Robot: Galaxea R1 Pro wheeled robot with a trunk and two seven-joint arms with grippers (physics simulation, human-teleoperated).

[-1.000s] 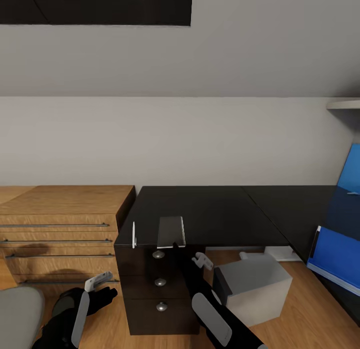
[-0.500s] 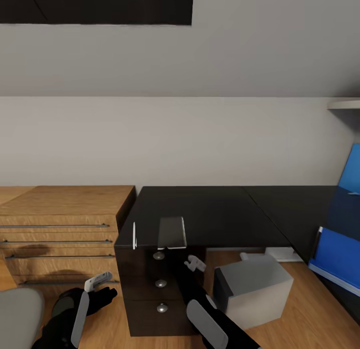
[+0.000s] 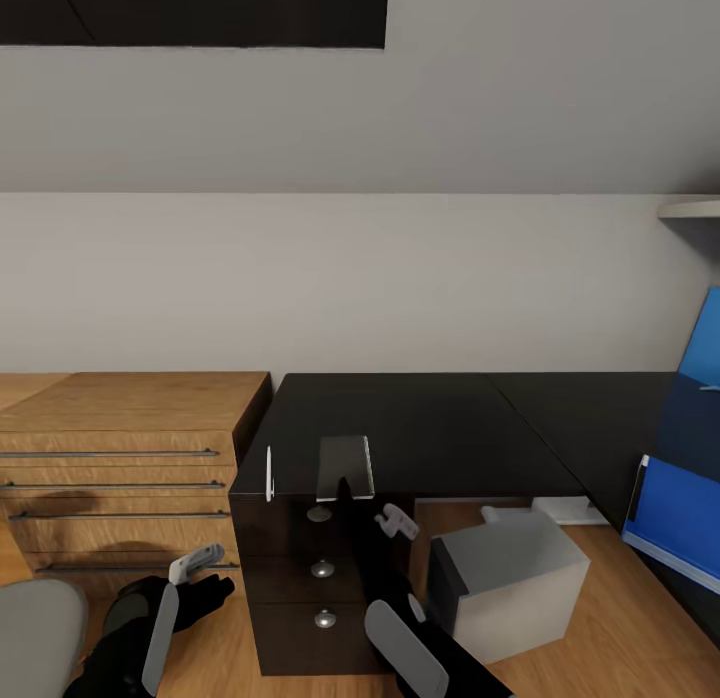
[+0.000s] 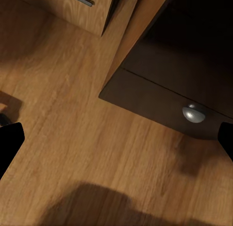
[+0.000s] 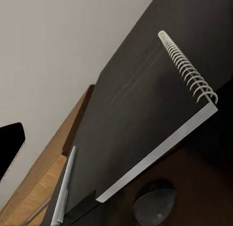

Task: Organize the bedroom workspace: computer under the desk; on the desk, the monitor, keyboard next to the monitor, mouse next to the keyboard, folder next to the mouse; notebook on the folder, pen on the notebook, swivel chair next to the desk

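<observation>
Wood-plank flooring and a plain grey wall frame our workspace. Our right fingers point(image 3: 343, 490) sit at the front edge of the counter point(image 3: 420, 423), right at the near edge of the notebook point(image 3: 344, 465); we cannot tell whether they are pinching it or merely beside it, since only one dark tip shows in the right wrist view. That view looks along the grey cover with its wire spiral binding, the notebook overhanging the counter's front edge above a round silver knob point(image 5: 154, 205). Just beside the notebook, nearer the light-wood drawer chest point(image 3: 120, 448), the pen point(image 3: 268, 471) lies on the same edge, apart from the cover.

Our left fingers point(image 3: 200, 561) hang low in front of the drawer chest, spread wide, with nothing between them; the left wrist view looks down on bare floor and the lowest drawer knob point(image 4: 194, 113).

Under the counter, on the floor beyond the black drawer unit, stands the computer point(image 3: 505, 578), tilted at an angle to the counter. At the far right the folder point(image 3: 680, 518) lies on the counter's other wing. A grey corner of the swivel chair point(image 3: 35, 633) shows beside our left arm.
</observation>
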